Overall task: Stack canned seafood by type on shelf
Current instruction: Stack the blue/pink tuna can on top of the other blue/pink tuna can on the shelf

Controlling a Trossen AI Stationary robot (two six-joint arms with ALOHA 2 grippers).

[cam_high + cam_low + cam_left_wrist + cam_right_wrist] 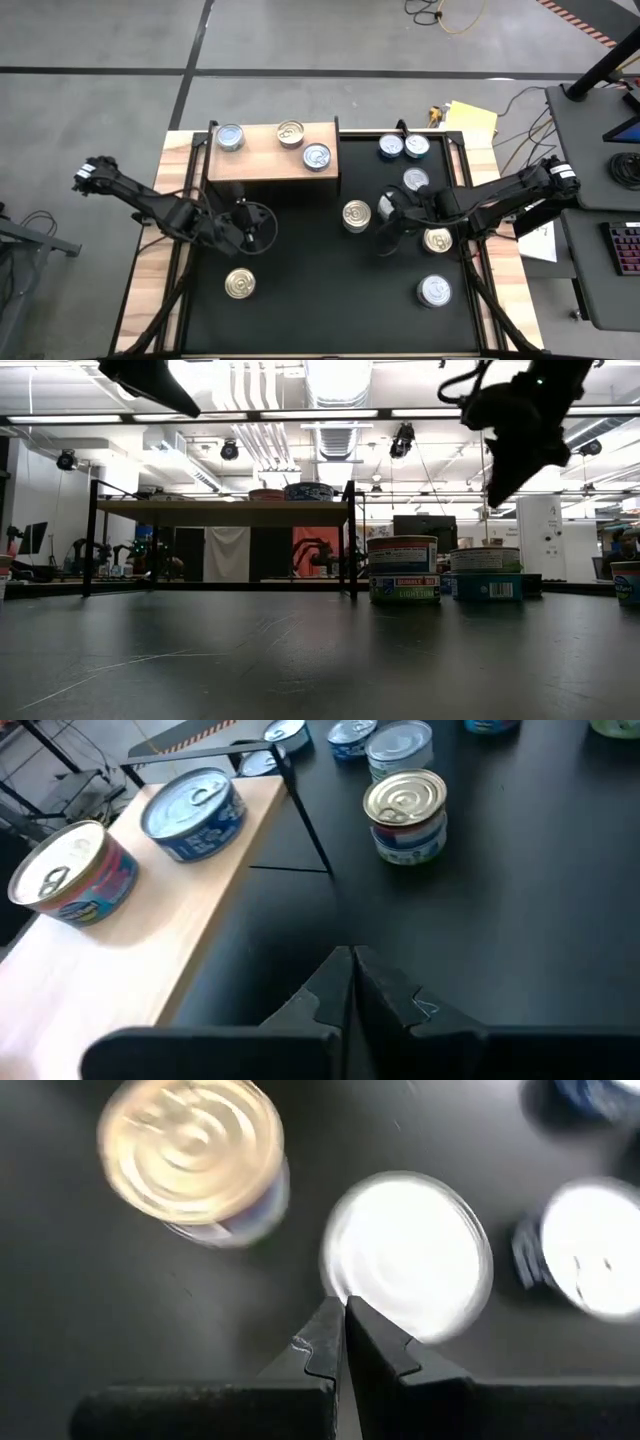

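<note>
Right tool (pixel 345 1320) pinched together, empty, hung right over silver-top can (pixel 410 1255). Could bump it, not grab. Left tool (pixel 352 975) together too, near shelf (pixel 265 160). Three cans on shelf, others on table (pixel 320 290).
</note>
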